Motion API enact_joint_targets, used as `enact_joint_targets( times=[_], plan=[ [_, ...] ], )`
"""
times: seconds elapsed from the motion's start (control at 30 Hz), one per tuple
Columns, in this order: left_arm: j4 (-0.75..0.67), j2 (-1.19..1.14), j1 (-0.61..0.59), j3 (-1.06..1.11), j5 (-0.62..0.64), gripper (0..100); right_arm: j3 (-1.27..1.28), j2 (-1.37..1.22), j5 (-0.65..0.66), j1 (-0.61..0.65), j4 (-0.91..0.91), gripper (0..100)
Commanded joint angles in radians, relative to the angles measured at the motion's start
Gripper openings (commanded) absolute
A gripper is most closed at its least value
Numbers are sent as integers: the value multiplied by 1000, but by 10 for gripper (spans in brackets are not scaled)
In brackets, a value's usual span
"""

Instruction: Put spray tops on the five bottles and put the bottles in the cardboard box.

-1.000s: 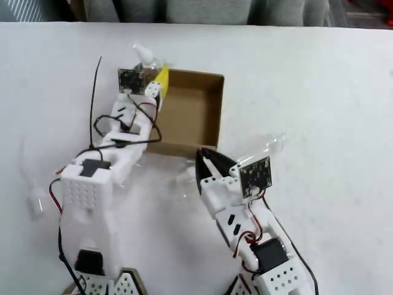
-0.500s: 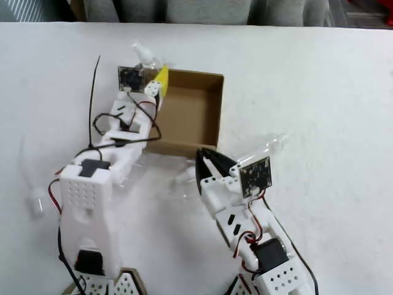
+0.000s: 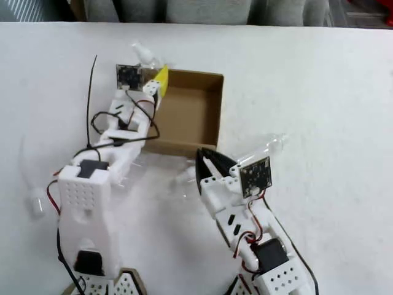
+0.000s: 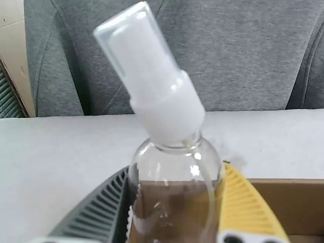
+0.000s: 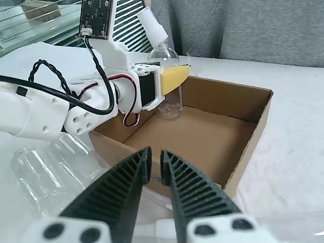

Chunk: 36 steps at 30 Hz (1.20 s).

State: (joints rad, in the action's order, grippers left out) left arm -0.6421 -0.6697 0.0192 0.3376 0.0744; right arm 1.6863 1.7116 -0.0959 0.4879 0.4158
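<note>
My left gripper point(image 4: 174, 215) is shut on a clear bottle point(image 4: 174, 182) that wears a white spray top point(image 4: 152, 76), held between a grey and a yellow finger. In the high view this bottle point(image 3: 146, 57) is at the far left corner of the open cardboard box point(image 3: 216, 114). From the right wrist view the bottle point(image 5: 165, 61) stands tilted just inside that corner, with its base low in the box point(image 5: 253, 126). My right gripper point(image 5: 155, 167), with black fingers, is shut on nothing just outside the box's near wall; it shows in the high view too point(image 3: 207, 163).
Clear bottles without tops lie on the white table: one to the right of the box point(image 3: 272, 146) and two between the arms point(image 3: 178, 178), with a loose white spray top far left point(image 3: 34, 198). One of them lies beside my right gripper point(image 5: 45, 167). The left arm's black cables point(image 3: 92, 98) loop beside the box.
The left arm has shifted slightly to the left and farther away with the bottle. The right arm has not moved.
</note>
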Motion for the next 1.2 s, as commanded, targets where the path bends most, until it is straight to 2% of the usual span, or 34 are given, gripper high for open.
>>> enact_joint_targets(
  times=[0.0,0.23,0.43,0.5,1.03,1.17],
  plan=[
    [9,13,-13,-43,-5,212,8,8,-2,2,4,15],
    [9,13,-15,-43,-5,221,8,8,-2,2,4,15],
    [12,13,-15,-43,-5,410,8,8,-2,2,4,15],
    [14,13,-15,-43,-5,444,8,8,-2,2,4,15],
    [14,18,-18,-44,-5,445,8,8,2,2,4,15],
    [15,116,-28,6,-5,445,8,8,2,2,4,15]
  ],
)
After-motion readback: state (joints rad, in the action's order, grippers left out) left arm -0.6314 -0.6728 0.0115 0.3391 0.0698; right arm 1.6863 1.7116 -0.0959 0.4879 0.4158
